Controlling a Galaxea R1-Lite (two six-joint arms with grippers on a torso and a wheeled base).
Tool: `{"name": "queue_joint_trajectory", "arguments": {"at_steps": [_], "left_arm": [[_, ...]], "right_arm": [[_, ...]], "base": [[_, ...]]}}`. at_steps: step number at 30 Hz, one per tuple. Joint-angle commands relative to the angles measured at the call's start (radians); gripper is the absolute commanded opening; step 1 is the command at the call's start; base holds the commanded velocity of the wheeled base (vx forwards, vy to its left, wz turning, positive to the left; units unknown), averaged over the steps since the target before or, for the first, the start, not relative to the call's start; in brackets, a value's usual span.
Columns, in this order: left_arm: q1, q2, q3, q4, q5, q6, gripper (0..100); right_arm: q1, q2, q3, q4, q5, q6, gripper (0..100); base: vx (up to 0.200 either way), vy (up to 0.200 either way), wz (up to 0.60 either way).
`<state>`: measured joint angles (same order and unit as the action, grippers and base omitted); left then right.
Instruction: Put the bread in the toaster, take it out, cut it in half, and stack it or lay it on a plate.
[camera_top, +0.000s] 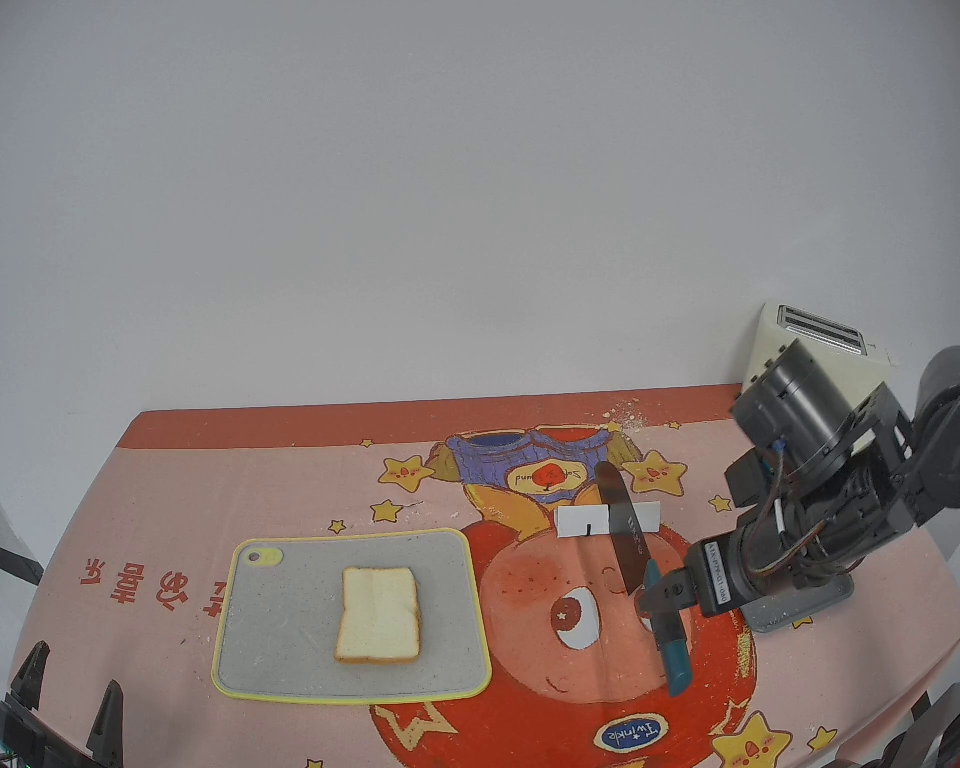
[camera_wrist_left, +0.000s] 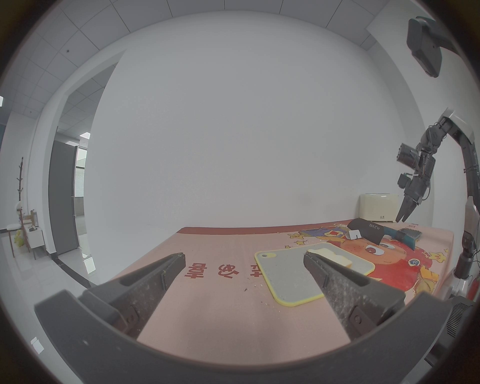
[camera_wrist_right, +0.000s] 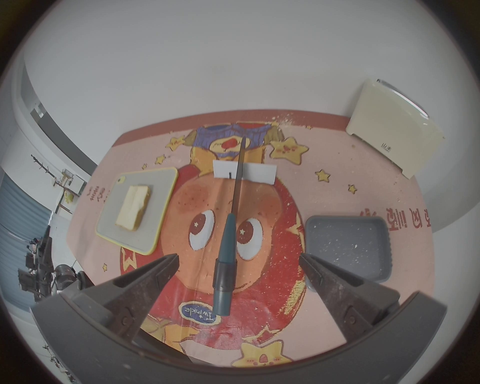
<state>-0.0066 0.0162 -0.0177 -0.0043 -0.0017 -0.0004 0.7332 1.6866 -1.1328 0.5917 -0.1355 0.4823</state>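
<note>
Currently, the 1 slice of bread (camera_top: 378, 614) lies flat on the grey, yellow-rimmed cutting board (camera_top: 290, 640), roughly at its centre, uncut. The board sits on the left half of the table, on the pink cartoon-print tablecloth (camera_top: 150, 520).

The knife (camera_top: 627, 535) lies right of the board, well apart from it. Its dark blade points toward the far edge and rests across a small white holder (camera_top: 585, 520); its teal handle points toward the near edge.

The right gripper (camera_top: 665, 593) hangs over the knife handle, jaws spread wide. In the right wrist view the handle lies between the 2 fingers; the left wrist view shows the fingertips just above the knife, and no contact is visible. It holds nothing.

The left gripper (camera_wrist_left: 243, 257) sits low at the near left corner of the table, jaws also spread and holding nothing, with the board and bread beyond it.

The grey square plate (camera_wrist_right: 347, 245) is on the right side of the table, partly under the right arm, with a few crumbs on it. The cream toaster (camera_top: 815, 345) stands at the far right corner, slots up. Crumbs are scattered on the cloth near the far edge.
</note>
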Motion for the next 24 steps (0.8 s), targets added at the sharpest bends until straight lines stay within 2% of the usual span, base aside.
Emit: {"name": "queue_joint_trajectory", "arguments": {"at_steps": [1, 7, 11, 14, 24], "left_arm": [[-0.001, -0.002, 0.018, 0.000, 0.000, 0.000, 100], [-0.001, -0.002, 0.018, 0.000, 0.000, 0.000, 100], [-0.001, -0.002, 0.018, 0.000, 0.000, 0.000, 100], [-0.001, -0.002, 0.018, 0.000, 0.000, 0.000, 100], [0.000, -0.002, 0.018, 0.000, 0.000, 0.000, 100]], "right_arm": [[0.022, 0.088, -0.001, -0.004, -0.006, 0.010, 100], [0.035, 0.137, -0.010, -0.007, -0.013, 0.041, 100], [0.052, 0.165, 0.004, -0.067, -0.019, 0.082, 100], [0.055, 0.183, 0.002, -0.085, -0.021, 0.085, 100], [0.052, 0.199, 0.005, -0.082, -0.070, 0.101, 100]], "base": [[0.000, 0.000, 0.00], [0.000, 0.000, 0.00], [0.000, 0.000, 0.00], [0.000, 0.000, 0.00], [0.000, 0.000, 0.00]]}}
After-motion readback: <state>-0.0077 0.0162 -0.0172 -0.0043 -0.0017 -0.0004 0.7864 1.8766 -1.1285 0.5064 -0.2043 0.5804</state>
